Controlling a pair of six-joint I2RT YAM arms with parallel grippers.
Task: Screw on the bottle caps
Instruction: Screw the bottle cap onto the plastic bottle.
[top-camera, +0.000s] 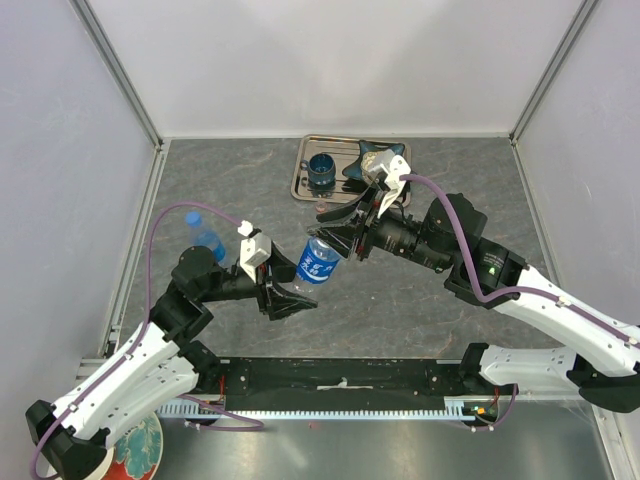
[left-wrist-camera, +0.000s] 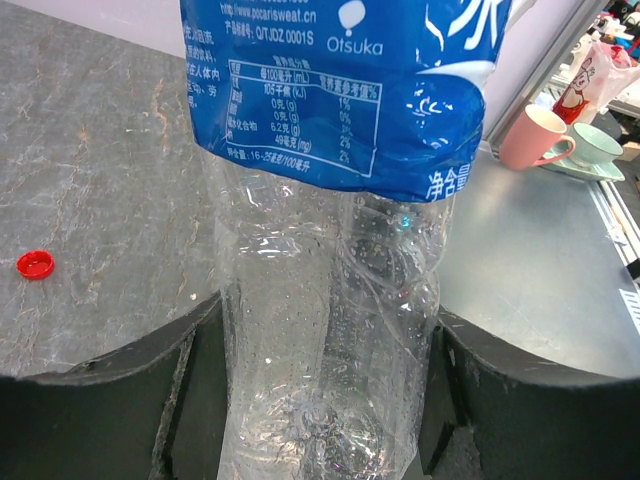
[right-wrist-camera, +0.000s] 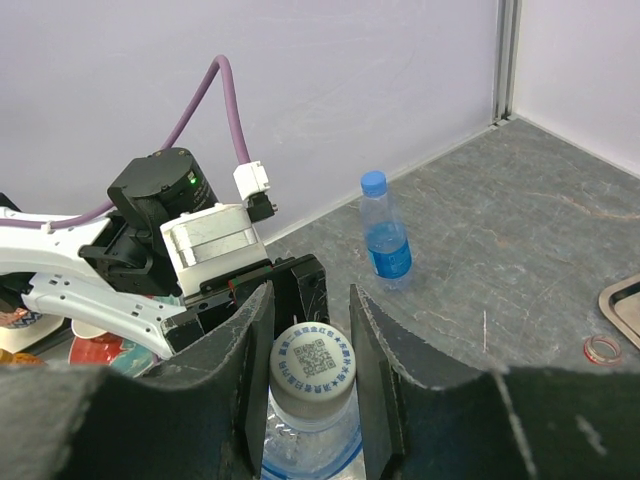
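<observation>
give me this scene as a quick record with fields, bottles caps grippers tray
left gripper: shut on labelled bottle, below the label
right gripper: partly open around white cap, which sits on that bottle's neck
second bottle: upright on table, blue cap on
red cap: loose on table
dark blue cup: in metal tray
task state: white cap on neck, tightness cannot be told

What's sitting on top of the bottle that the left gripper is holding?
A white cap with a printed code, between the right gripper's partly open fingers. It covers the neck of the bottle, so the threads and how far it is screwed on cannot be seen.
</observation>
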